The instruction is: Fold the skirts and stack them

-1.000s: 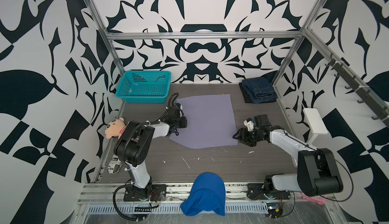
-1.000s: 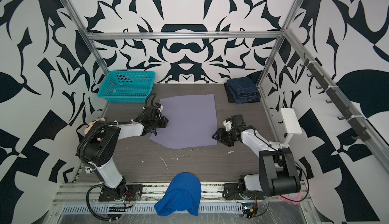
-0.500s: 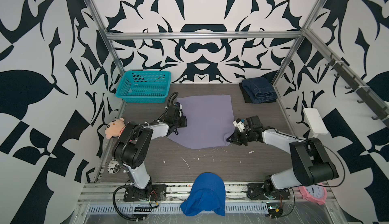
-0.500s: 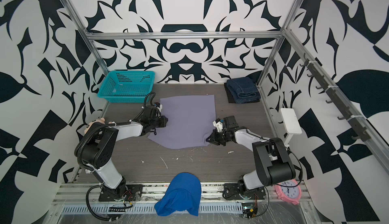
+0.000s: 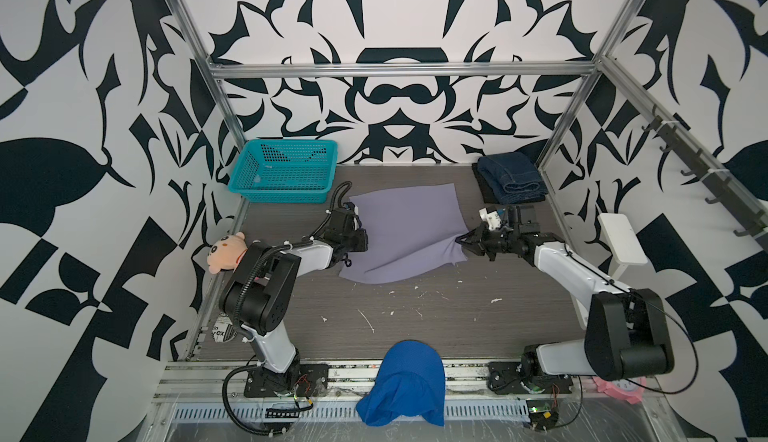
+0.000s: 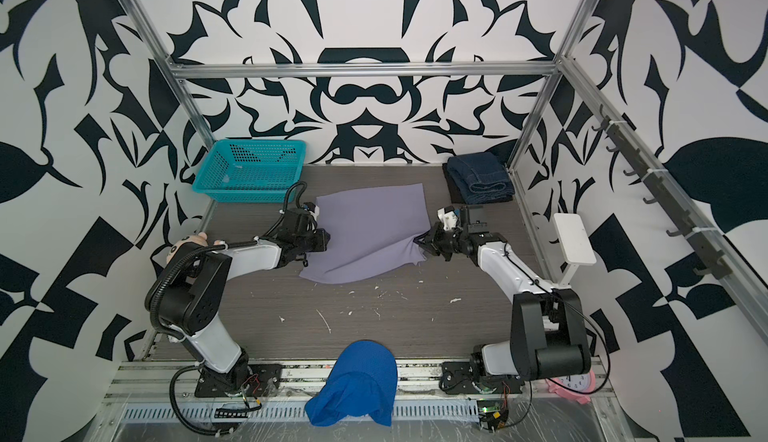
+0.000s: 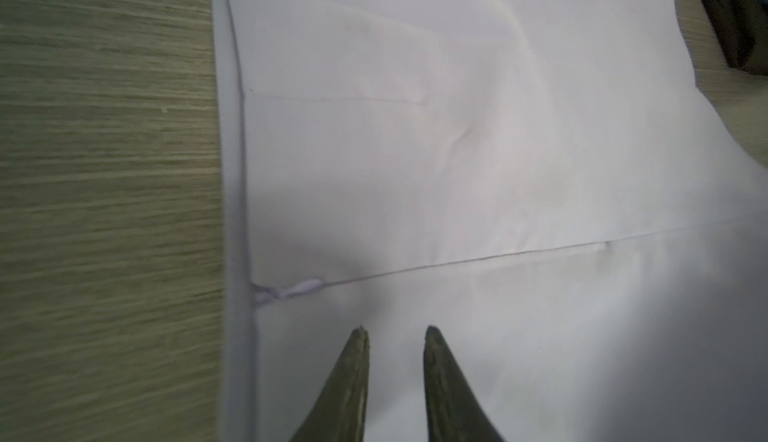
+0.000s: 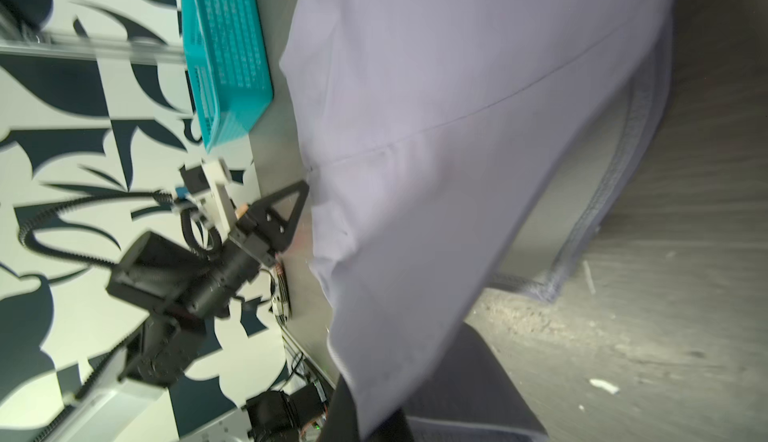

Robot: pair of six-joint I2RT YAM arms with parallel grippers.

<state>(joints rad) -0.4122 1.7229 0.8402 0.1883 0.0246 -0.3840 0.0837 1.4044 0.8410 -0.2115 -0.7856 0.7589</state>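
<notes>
Landmark: we took the teal basket (image 5: 282, 189), at the back of the table (image 5: 415, 323), as our reference.
Lavender skirt: the lavender-grey skirt (image 5: 405, 228) lay spread just beside the basket, toward the front and middle of the table. It was mostly flat, with 1 edge raised on the side away from the basket.
Right gripper: the right gripper (image 5: 462, 245) was clamped on that raised edge. The cloth bunched at its tips and hung clear of the table, and in the right wrist view the fabric draped down from it.
Left gripper: the left gripper (image 7: 395, 330) sat at the skirt edge nearer the basket. Its 2 fingers stood a narrow gap apart over the cloth, near the hem, and we saw nothing pinched between them.
Denim skirt: the dark blue denim skirt (image 5: 512, 178) sat folded well apart from the basket, in the opposite back corner.
Black skirt: the black skirt (image 5: 485, 189) lay under the denim, touching it, making 1 stack of 2.
Mesh cloth: the blue mesh cloth (image 5: 403, 381) hung over the front rail, well apart from the basket.
</notes>
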